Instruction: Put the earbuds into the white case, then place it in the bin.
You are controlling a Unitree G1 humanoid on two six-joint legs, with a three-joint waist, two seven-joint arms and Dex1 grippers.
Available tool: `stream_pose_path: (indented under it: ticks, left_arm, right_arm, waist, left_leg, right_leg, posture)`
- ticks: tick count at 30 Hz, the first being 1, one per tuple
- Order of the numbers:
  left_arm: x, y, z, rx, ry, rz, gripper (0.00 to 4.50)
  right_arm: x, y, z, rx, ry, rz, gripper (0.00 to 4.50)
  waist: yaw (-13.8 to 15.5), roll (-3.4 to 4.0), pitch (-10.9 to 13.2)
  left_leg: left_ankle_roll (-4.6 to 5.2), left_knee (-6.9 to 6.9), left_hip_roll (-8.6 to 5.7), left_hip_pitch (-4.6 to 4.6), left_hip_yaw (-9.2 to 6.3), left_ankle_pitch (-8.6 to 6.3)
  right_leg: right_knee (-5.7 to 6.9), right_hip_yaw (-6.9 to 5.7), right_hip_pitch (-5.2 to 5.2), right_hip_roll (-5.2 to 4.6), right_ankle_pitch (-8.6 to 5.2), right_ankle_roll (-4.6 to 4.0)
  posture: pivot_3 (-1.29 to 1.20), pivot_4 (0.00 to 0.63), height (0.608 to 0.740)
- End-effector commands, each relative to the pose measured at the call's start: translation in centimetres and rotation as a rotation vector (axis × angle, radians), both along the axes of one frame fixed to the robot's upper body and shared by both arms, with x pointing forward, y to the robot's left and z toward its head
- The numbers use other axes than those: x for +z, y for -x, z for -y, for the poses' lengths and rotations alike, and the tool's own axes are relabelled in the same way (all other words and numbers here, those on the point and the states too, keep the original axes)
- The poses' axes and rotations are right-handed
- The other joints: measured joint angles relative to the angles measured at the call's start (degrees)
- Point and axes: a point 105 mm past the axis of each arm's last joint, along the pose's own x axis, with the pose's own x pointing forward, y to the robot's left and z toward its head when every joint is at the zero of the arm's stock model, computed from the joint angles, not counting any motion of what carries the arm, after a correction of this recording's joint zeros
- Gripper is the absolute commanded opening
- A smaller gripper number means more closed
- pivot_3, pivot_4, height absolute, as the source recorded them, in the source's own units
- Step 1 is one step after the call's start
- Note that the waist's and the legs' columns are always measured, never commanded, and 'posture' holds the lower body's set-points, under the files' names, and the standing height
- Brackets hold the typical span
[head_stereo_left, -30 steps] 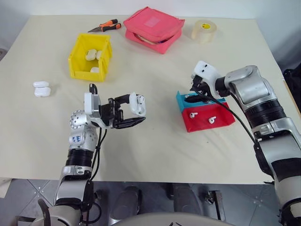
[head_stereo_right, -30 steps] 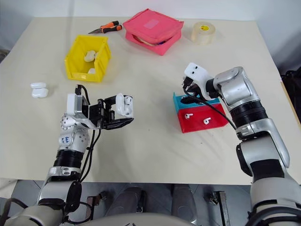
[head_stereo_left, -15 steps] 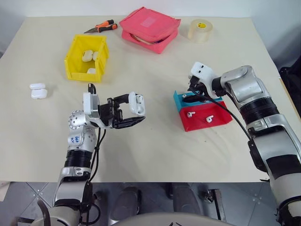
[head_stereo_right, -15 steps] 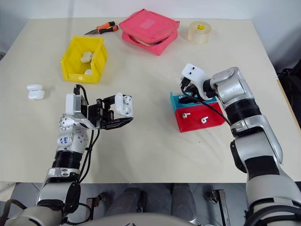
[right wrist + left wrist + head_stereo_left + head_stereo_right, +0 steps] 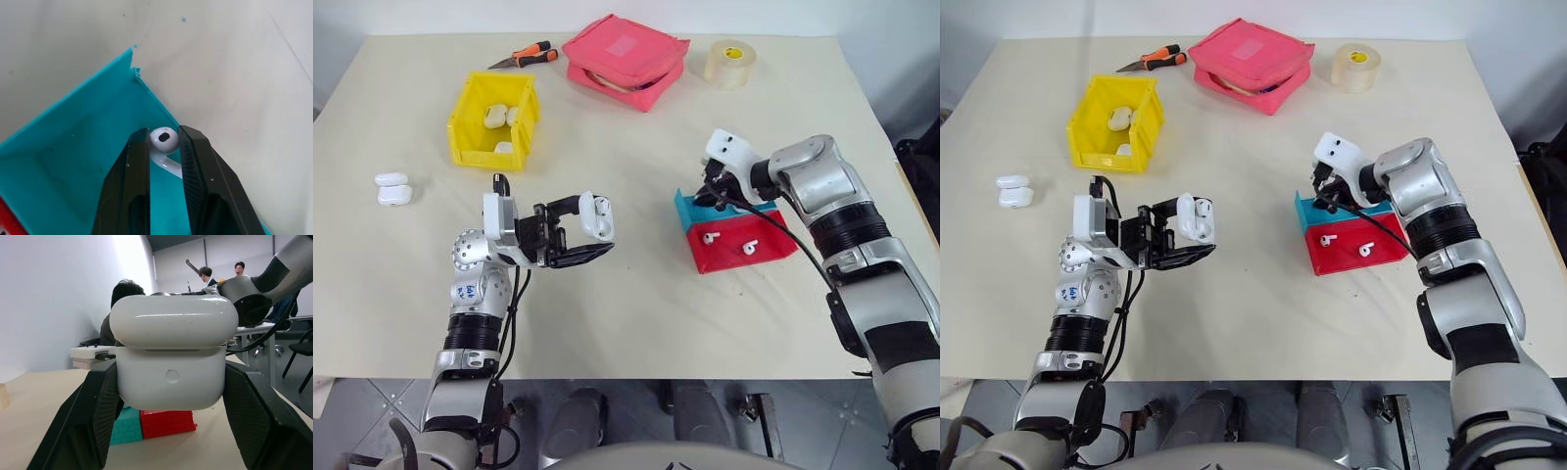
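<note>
**Pinching an earbud in the teal tray**

Right of centre, my right claw (image 5: 164, 147) clamps a glossy earbud (image 5: 163, 138) inside the teal tray (image 5: 73, 147), beside the red tray (image 5: 744, 245). Left of centre, my left claw (image 5: 590, 235) grips the white case (image 5: 171, 350), lid ajar. Yellow bin (image 5: 470, 132) upper left.

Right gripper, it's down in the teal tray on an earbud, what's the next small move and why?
Probably lift straight up out of the teal tray. The right gripper has its fingers closed on an earbud there, while the left gripper holds the white case in the air, lid raised, ready to receive it.
</note>
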Motion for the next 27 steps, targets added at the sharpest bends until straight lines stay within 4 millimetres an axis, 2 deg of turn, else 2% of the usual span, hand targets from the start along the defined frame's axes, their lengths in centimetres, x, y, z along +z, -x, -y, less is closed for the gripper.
stream_pose_path:
  ticks: [1, 4, 7, 13, 15, 20, 27]
  left_arm:
    - [0.6, 0.1, 0.4, -0.047, -0.008, 0.03, 2.79]
    - [0.5, -0.1, 1.0, -0.093, -0.012, 0.026, 2.79]
    - [0.5, -0.2, 1.8, -0.141, -0.013, 0.018, 2.79]
    - [0.5, -0.8, 3.0, -0.207, -0.016, 0.005, 2.79]
    - [0.6, -1.0, 3.3, -0.227, -0.017, 0.001, 2.79]
    - [0.9, -1.4, 4.1, -0.256, -0.019, 0.002, 2.79]
    - [1.3, -1.3, 4.7, -0.289, -0.017, 0.014, 2.79]
  right_arm:
    - [4.0, 1.2, -0.4, 0.026, -0.152, 0.097, 0.47]
    - [6.1, 3.4, -1.1, 0.056, -0.327, 0.148, 0.47]
    - [7.7, 6.9, -2.2, 0.124, -0.48, 0.171, 0.47]
    - [9.0, 12.7, -4.0, 0.184, -0.716, 0.149, 0.47]
    - [9.4, 14.0, -4.8, 0.189, -0.799, 0.158, 0.47]
    - [10.4, 16.0, -6.9, 0.196, -0.976, 0.171, 0.47]
    - [9.4, 16.5, -8.2, 0.142, -1.036, 0.121, 0.47]
  waist:
    - [0.0, 0.01, 0.0]
    - [0.1, 0.01, 0.0]
    - [0.4, 0.01, 0.0]
    - [0.7, 0.01, 0.0]
    - [0.8, 0.01, 0.0]
    - [1.2, 0.04, 0.0]
    - [1.4, 0.04, 0.0]
  left_leg:
    - [0.0, 0.0, -0.01, 0.0, 0.0, 0.0]
    - [0.0, 0.01, 0.01, -0.01, 0.0, 0.0]
    - [0.0, 0.03, 0.0, -0.02, -0.02, 0.0]
    - [0.0, 0.05, -0.01, -0.01, -0.01, 0.0]
    - [0.0, 0.05, -0.01, 0.01, -0.01, 0.0]
    - [0.0, 0.04, -0.24, 0.05, -0.02, 0.0]
    - [0.02, 0.04, -0.35, 0.06, -0.01, 0.0]
  right_leg:
    - [0.0, -0.02, 0.0, -0.01, 0.0, 0.0]
    - [0.02, -0.06, -0.01, -0.01, 0.0, 0.0]
    - [0.03, -0.11, 0.0, -0.03, 0.0, 0.0]
    - [0.08, -0.09, -0.01, -0.01, 0.01, -0.01]
    - [0.09, -0.09, 0.0, 0.0, 0.02, -0.03]
    - [0.14, -0.02, -0.02, 0.01, 0.02, -0.03]
    - [0.14, -0.03, -0.02, -0.01, 0.03, -0.04]
  posture:
    - [0.0, 0.15, 0.74]
    - [0.0, 0.15, 0.74]
    - [0.0, 0.15, 0.74]
    - [0.0, 0.15, 0.74]
    - [0.0, 0.15, 0.74]
    - [0.0, 0.15, 0.74]
    - [0.0, 0.15, 0.74]
